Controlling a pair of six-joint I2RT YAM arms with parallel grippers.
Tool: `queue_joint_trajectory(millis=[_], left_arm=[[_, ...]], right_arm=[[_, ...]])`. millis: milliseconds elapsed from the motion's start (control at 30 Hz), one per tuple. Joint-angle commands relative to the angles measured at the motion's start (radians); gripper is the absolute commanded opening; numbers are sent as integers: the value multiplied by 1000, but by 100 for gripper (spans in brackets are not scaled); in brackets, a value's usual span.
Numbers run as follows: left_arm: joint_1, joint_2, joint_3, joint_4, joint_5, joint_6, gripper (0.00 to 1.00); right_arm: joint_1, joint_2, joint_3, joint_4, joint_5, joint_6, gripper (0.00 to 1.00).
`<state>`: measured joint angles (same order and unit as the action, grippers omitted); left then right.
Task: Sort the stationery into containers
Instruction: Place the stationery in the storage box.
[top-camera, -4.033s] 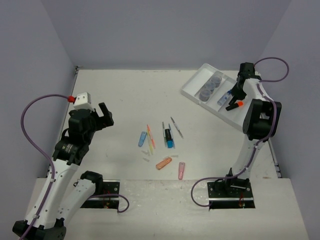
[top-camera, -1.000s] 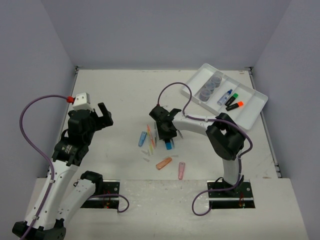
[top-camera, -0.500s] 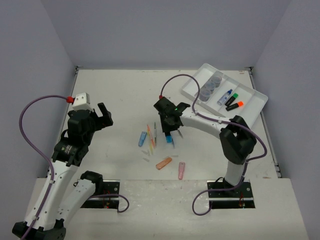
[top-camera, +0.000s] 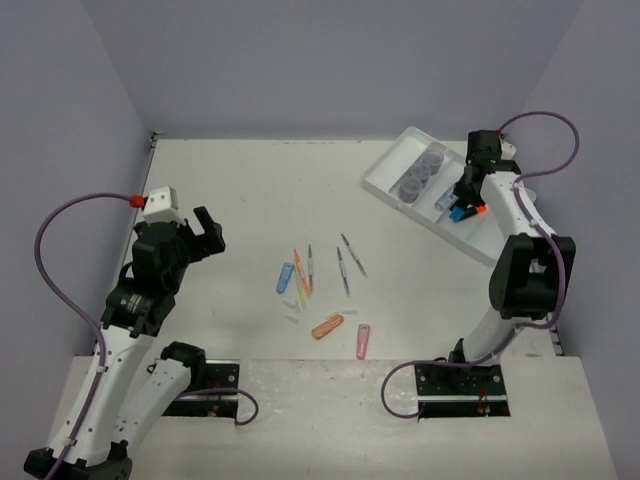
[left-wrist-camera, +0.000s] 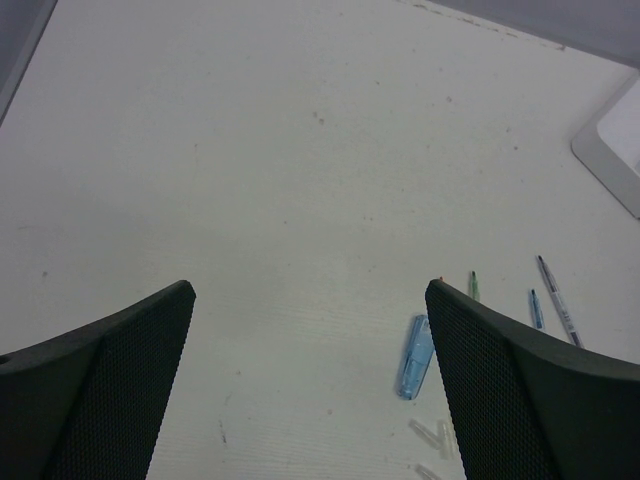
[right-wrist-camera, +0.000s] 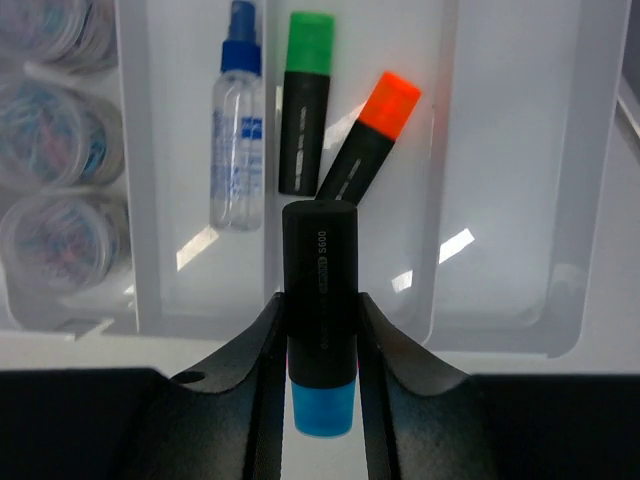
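Observation:
My right gripper (right-wrist-camera: 320, 320) (top-camera: 463, 205) is shut on a black highlighter with a blue cap (right-wrist-camera: 320, 300) and holds it above the white divided tray (right-wrist-camera: 500, 180) (top-camera: 505, 235) at the back right. In one compartment of the tray lie a green-capped highlighter (right-wrist-camera: 306, 100) and an orange-capped highlighter (right-wrist-camera: 368, 135), and in the next one to the left a small spray bottle (right-wrist-camera: 238, 130). Three round pots (top-camera: 420, 175) stand right of the tray's empty left part. My left gripper (left-wrist-camera: 310, 390) (top-camera: 205, 235) is open and empty above bare table at the left. Thin pens (top-camera: 342, 265) and blue (top-camera: 285, 277), orange (top-camera: 327, 326) and pink (top-camera: 363, 341) capsule pieces lie mid-table.
Small clear caps (left-wrist-camera: 430, 432) lie by the blue capsule (left-wrist-camera: 414, 356). Grey walls close the table at the back and sides. The tray's right compartment (right-wrist-camera: 525, 150) holds nothing.
My right gripper picked the blue-capped highlighter out of the pile mid-table and carried it back right, over the tray. The left arm has barely moved.

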<state>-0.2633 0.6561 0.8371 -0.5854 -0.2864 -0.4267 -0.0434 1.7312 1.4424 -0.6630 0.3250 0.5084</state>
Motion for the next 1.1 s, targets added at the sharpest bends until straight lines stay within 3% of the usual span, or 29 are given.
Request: queue_joint_trajectory(millis=[0,533,767,900,1067], left_arm=[[-10,-10,-1,32,13,6,100],[-13,-2,-1,32,14,8,100],[-14,-6,-3,32,6,6,100],[-14,-2,-3,32,7,6,100],[-14,-1,-2,32,3,6,100]], right_arm=[[-67,125,135,20,44,-7,4],[-125,323,184,22,32,-11,16],[-139,346,220,-19,40,-22,53],[-139,346,230,-33,26,-20,63],[-110,294,216,-18,-11,-29,63]])
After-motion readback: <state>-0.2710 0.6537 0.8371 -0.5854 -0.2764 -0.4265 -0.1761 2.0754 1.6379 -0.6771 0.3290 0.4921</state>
